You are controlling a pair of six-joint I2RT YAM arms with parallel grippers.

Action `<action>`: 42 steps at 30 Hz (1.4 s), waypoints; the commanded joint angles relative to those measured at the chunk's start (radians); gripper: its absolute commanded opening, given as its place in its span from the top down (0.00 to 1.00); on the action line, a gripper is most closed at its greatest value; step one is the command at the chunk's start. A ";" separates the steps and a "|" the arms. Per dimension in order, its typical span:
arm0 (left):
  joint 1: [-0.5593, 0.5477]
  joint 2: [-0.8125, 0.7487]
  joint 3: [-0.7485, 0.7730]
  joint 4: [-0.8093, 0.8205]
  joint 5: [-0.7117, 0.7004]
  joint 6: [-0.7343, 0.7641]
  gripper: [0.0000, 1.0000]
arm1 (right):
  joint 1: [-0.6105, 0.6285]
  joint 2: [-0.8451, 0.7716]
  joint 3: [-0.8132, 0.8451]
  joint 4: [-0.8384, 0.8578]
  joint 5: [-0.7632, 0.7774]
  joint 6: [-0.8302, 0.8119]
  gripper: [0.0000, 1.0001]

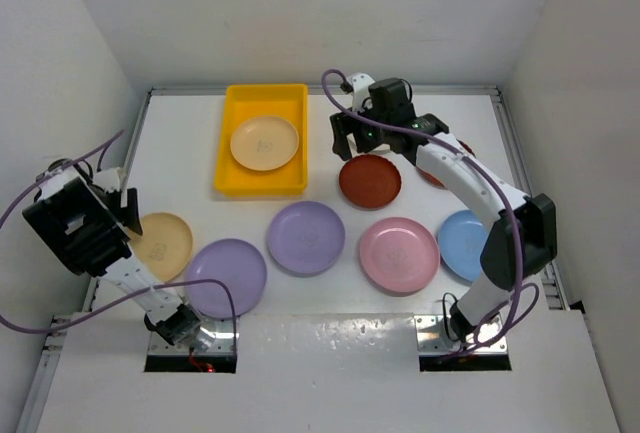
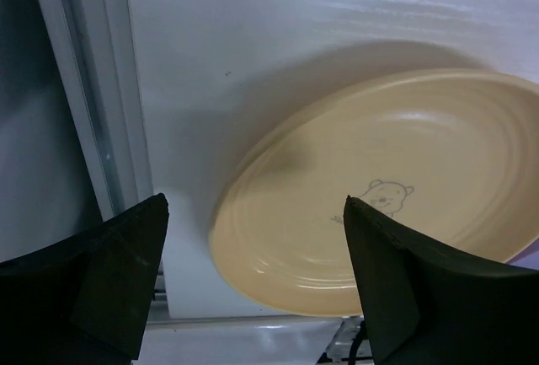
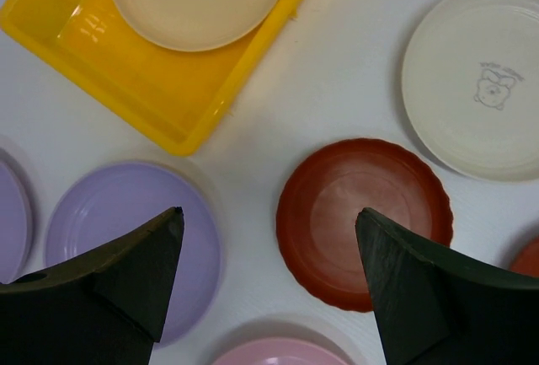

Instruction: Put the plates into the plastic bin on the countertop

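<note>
Top external, bin [image 1: 236,179] lengthwise front-to-back, plate [image 1: 264,143] flat inside, left claw [image 2: 254,203] apart, right claw [image 3: 269,213] apart.

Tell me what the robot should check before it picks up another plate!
1. Right tool open and empty: ok.
2. Brown-red plate below it lies flat, apart from the cream plate: ok.
3. Yellow bin has room, with only the bin's tan plate inside: ok.
4. Left tool open and empty above the left tan plate: ok.
5. How the reddish plate beyond the right arm lies: cannot tell, it is mostly hidden.
</note>
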 commanded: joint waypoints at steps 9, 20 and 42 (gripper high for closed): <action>0.065 0.081 -0.016 0.066 -0.001 0.009 0.56 | 0.032 0.023 0.105 -0.029 -0.043 -0.011 0.18; 0.065 0.142 0.131 0.001 0.075 -0.033 1.00 | 0.029 -0.029 0.039 0.008 0.003 -0.017 0.18; -0.469 0.093 0.622 0.216 0.280 -0.465 1.00 | 0.029 -0.143 -0.102 0.048 0.093 0.010 0.18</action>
